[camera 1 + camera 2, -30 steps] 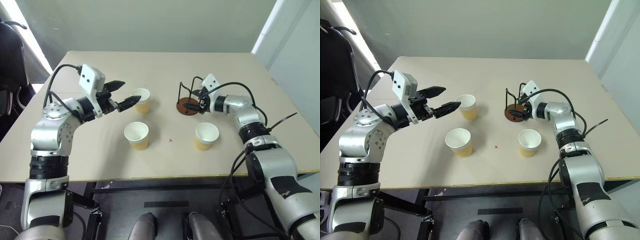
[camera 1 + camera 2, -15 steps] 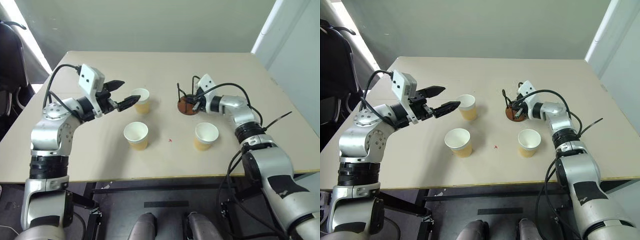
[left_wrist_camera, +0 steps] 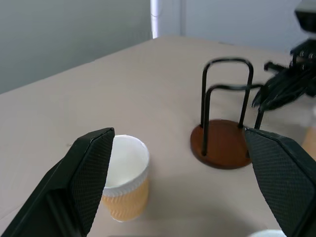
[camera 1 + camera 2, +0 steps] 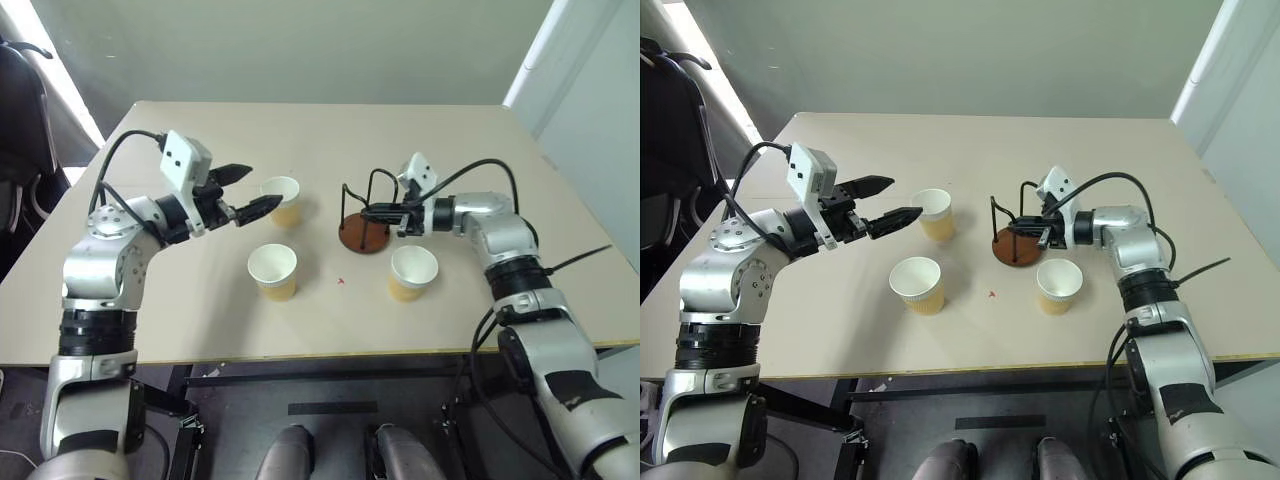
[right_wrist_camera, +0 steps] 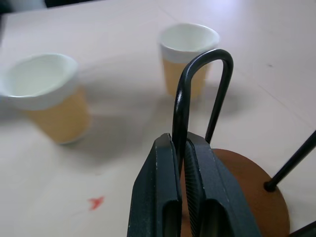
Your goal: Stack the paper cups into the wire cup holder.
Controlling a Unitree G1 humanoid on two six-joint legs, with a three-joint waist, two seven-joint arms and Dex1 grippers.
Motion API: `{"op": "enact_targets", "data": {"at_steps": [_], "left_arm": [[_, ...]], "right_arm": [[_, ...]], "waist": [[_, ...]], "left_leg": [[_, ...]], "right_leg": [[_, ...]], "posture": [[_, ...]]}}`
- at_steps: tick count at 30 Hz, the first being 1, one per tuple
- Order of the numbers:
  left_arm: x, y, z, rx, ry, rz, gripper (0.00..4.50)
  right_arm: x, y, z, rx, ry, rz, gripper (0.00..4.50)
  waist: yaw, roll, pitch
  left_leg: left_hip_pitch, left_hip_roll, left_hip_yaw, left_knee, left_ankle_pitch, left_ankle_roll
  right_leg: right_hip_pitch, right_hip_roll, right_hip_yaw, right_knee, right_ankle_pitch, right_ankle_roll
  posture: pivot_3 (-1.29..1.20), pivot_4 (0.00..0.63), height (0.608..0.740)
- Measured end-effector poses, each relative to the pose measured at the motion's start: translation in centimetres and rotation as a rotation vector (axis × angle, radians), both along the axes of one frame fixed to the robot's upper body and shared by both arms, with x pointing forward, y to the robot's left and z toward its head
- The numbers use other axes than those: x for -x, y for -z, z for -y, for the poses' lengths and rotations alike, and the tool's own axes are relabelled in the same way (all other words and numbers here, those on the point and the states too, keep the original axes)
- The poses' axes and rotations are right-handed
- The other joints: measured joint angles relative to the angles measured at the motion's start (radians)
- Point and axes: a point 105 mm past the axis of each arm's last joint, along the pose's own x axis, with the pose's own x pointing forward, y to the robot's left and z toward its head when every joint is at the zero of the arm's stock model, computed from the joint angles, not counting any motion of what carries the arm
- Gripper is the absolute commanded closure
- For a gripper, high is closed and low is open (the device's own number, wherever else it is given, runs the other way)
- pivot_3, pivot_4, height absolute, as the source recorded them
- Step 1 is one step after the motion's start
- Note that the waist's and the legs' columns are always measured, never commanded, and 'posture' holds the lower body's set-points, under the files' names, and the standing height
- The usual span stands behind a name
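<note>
Three paper cups (image 4: pixel 273 271) sit mid-table (image 4: pixel 180 310) — wire cup holder (image 4: pixel 364 218) right of centre, right gripper (image 4: pixel 372 213) pinched on a hoop. Left gripper (image 4: pixel 250 190) hangs spread wide at the upper-left cup (image 4: pixel 282 200).

I note a beige table (image 4: pixel 420 125) against a plain grey-green wall (image 4: pixel 300 50) (dark chair (image 4: pixel 20 110) just left of the table).

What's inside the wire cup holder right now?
No cup. The wire cup holder shows its bare reddish-brown base between the hoops. All three paper cups stand on the table. The right gripper is clamped on one hoop and covers a strip of base.
</note>
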Motion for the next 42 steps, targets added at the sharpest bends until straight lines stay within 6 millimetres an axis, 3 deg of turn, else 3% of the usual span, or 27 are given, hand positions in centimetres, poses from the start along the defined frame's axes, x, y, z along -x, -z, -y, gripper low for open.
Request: {"op": "enact_targets", "data": {"at_steps": [7, 15, 21, 42], "left_arm": [[1.4, 0.6, 0.2, -0.108, 0.136, -0.061, 0.00], [3.1, -2.1, 0.9, -0.121, 0.307, -0.082, 0.00], [3.8, -1.9, 0.9, -0.152, 0.360, -0.121, 0.00], [5.3, -1.4, 0.4, -0.203, 0.411, -0.186, 0.00]], "right_arm": [[2.7, -0.2, -0.5, 0.045, -0.078, -0.006, 4.47], [5.5, -0.3, -2.7, 0.045, -0.176, -0.005, 4.47], [7.2, 1.2, -3.7, 0.054, -0.227, -0.051, 4.47], [8.9, 3.3, -3.6, 0.131, -0.291, -0.068, 4.47]], "waist": [[-0.002, 0.000, 0.000], [-0.001, 0.000, 0.000], [-0.002, 0.000, 0.000], [-0.003, -0.001, 0.000]], "left_leg": [[0.001, 0.001, 0.000, 0.000, 0.000, -0.001], [0.001, 0.001, 0.000, 0.000, 0.000, -0.001], [0.001, 0.002, 0.000, 0.001, 0.001, -0.001], [0.001, 0.003, 0.000, 0.001, 0.001, 0.000]], "right_leg": [[0.000, 0.001, 0.000, 0.001, -0.001, -0.001], [0.000, 0.001, 0.000, 0.000, -0.002, -0.004], [0.000, 0.002, 0.000, 0.001, -0.002, -0.004], [0.000, 0.003, 0.001, 0.001, -0.005, -0.008]], "posture": [[0.00, 0.150, 0.740], [0.00, 0.150, 0.740], [0.00, 0.150, 0.740], [0.00, 0.150, 0.740]]}}
